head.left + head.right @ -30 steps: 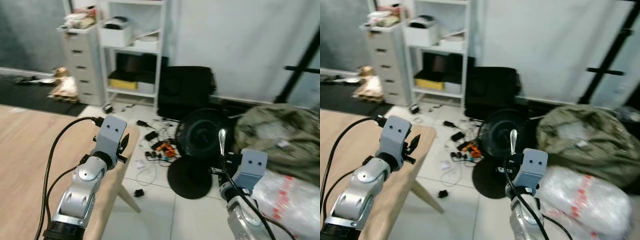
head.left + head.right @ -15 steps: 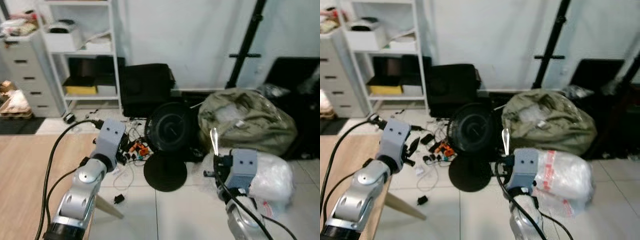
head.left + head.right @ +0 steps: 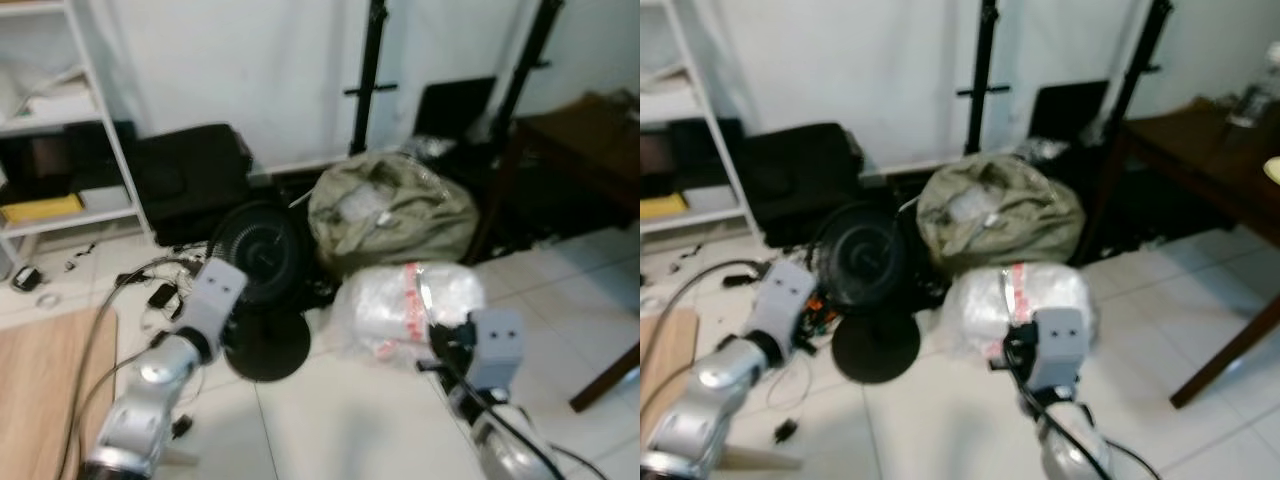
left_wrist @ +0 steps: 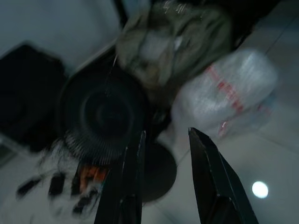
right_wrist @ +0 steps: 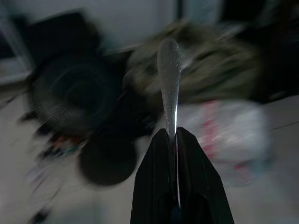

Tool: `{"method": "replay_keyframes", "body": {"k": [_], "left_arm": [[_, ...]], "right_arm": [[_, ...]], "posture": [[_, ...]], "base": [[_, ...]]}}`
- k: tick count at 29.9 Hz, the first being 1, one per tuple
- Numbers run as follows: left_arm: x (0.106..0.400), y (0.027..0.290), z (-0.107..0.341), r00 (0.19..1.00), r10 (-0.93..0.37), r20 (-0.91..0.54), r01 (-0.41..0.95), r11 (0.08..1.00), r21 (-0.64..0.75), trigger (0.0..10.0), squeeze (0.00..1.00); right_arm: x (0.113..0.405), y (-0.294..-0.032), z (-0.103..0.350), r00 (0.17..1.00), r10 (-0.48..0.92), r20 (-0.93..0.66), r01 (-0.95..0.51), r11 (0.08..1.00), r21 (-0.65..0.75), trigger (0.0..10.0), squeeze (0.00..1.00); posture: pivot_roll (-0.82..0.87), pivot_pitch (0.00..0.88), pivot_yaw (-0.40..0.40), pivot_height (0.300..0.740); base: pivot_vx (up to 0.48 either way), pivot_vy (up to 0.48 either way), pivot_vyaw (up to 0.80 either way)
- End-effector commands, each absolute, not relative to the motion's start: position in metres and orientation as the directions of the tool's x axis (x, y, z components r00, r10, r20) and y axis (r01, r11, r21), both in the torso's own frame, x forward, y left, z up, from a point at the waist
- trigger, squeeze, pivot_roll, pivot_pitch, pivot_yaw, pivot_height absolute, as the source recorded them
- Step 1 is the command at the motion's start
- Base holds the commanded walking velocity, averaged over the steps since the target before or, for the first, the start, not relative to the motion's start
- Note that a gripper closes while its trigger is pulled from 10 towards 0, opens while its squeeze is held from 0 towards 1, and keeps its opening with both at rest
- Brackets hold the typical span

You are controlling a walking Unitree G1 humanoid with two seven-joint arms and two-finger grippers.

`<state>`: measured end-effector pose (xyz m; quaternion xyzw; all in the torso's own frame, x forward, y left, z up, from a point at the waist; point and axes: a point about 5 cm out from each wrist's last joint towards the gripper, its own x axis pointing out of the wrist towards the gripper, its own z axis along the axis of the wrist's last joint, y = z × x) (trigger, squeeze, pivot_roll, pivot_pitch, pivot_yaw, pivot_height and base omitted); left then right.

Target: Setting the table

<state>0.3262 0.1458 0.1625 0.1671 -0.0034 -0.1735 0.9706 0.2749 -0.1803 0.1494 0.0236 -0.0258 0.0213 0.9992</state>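
Right hand (image 5: 174,140) clenched on slim silver metal utensil handle (image 5: 169,79), left hand (image 4: 166,144) released, empty, over open white tile floor (image 3: 340,420), pale wooden desk edge (image 3: 105,330) at left.

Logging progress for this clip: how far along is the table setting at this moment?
Early. A yellow plate already visible on the table. In hand: the right gripper is shut on a slim silver utensil handle; the left gripper is open. The dark wooden table stands to the robot's right; reaching it and placing the utensil remain.
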Motion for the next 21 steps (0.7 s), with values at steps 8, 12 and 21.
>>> {"method": "replay_keyframes", "body": {"k": [8, 12, 21], "left_arm": [[0.3263, 0.1464, 0.1590, 0.941, -0.335, -0.052, 0.335, 0.897, 0.290, 10.0, 0.00], [0.3268, 0.1465, 0.1591, 0.939, -0.339, -0.051, 0.340, 0.903, 0.263, 10.0, 0.00], [0.3259, 0.1429, 0.1619, 0.929, -0.368, -0.040, 0.368, 0.907, 0.206, 10.0, 0.00]], "right_arm": [[0.2707, -0.1791, 0.1474, 0.998, 0.057, 0.029, -0.059, 0.997, 0.057, 10.0, 0.00], [0.2708, -0.1782, 0.1478, 0.998, 0.062, 0.026, -0.064, 0.996, 0.056, 10.0, 0.00], [0.2709, -0.1775, 0.1482, 0.997, 0.068, 0.022, -0.069, 0.996, 0.055, 10.0, 0.00]], "posture": [[-0.04, 0.070, 0.084, 0.740], [-0.04, 0.067, 0.084, 0.740], [-0.05, 0.068, 0.085, 0.740]], "base": [[0.000, 0.000, -0.76], [0.000, 0.000, -0.76], [0.000, 0.000, -0.76]]}}
